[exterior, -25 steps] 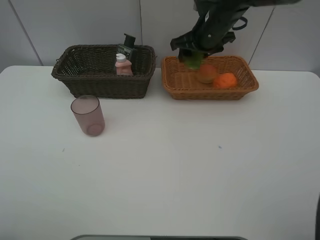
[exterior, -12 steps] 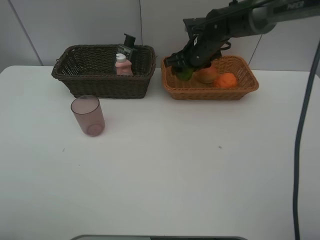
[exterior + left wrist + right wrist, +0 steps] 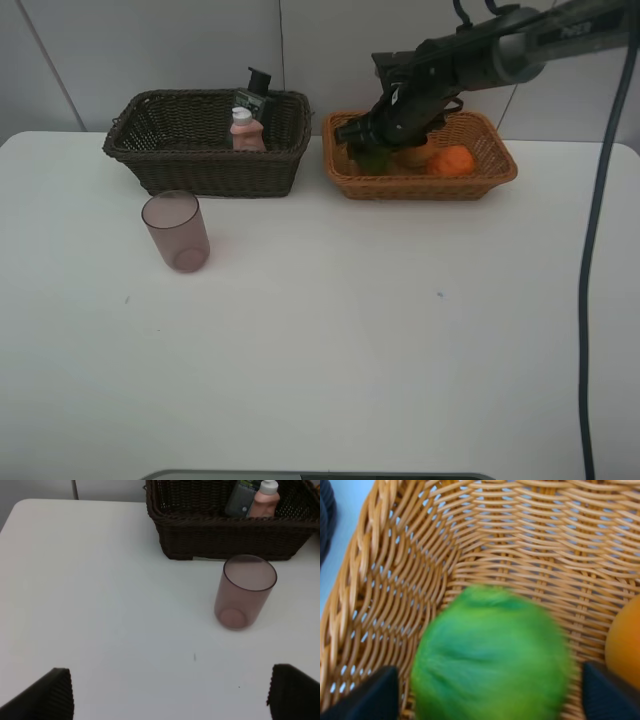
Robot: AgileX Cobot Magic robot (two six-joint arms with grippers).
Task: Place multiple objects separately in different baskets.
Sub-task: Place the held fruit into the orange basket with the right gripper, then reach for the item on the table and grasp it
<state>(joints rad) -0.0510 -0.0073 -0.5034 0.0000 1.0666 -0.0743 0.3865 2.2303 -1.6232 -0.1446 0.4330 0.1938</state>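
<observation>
My right gripper (image 3: 374,148) reaches into the left end of the orange-tan basket (image 3: 420,188). The green round fruit (image 3: 490,655) lies blurred between its fingers (image 3: 375,697) with small gaps on both sides, so it is open. An orange (image 3: 453,160) and a peach-like fruit (image 3: 414,156) sit beside it in that basket. The dark brown basket (image 3: 200,175) holds a pink white-capped bottle (image 3: 244,131) and a dark grey bottle (image 3: 257,92). The mauve cup (image 3: 244,592) stands upright on the table in front of it. My left gripper (image 3: 170,695) is open, well short of the cup.
Both baskets stand side by side at the back of the white table (image 3: 330,340), close to the wall. The right arm's black cable (image 3: 592,250) hangs down the right side of the exterior high view.
The right gripper has come down from above the orange-tan basket into its left end with the green fruit, and its jaws have widened off the fruit. The left side is unchanged.
</observation>
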